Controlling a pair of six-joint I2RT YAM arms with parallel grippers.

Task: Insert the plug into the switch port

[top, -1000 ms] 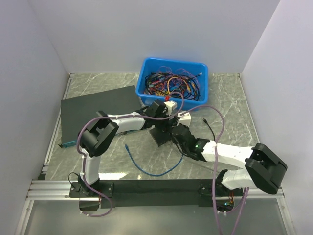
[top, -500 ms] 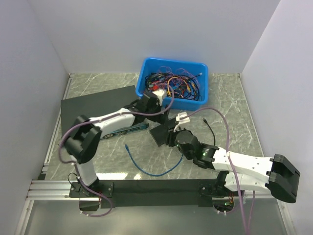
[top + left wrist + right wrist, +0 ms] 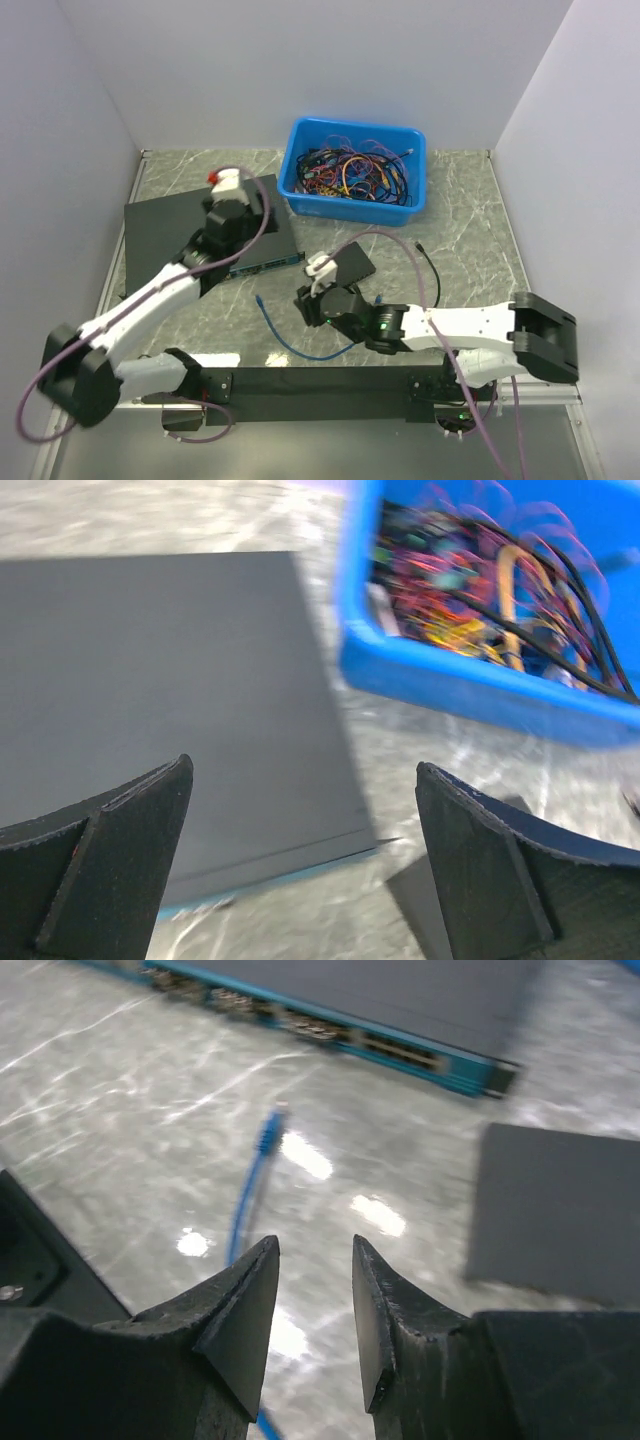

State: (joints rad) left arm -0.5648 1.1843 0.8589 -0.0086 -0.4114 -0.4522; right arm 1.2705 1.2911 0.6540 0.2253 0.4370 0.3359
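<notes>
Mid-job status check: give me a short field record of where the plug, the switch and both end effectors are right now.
plug: lying on the table at the end of the blue cable, not held, not inserted
large black switch: flat on the table, apart from the plug; ports visible
left end effector: wide open, empty, over the large black switch
right end effector: jaws slightly apart, empty, low over the blue cable
blue bin: at the far side, full of tangled cables
</notes>
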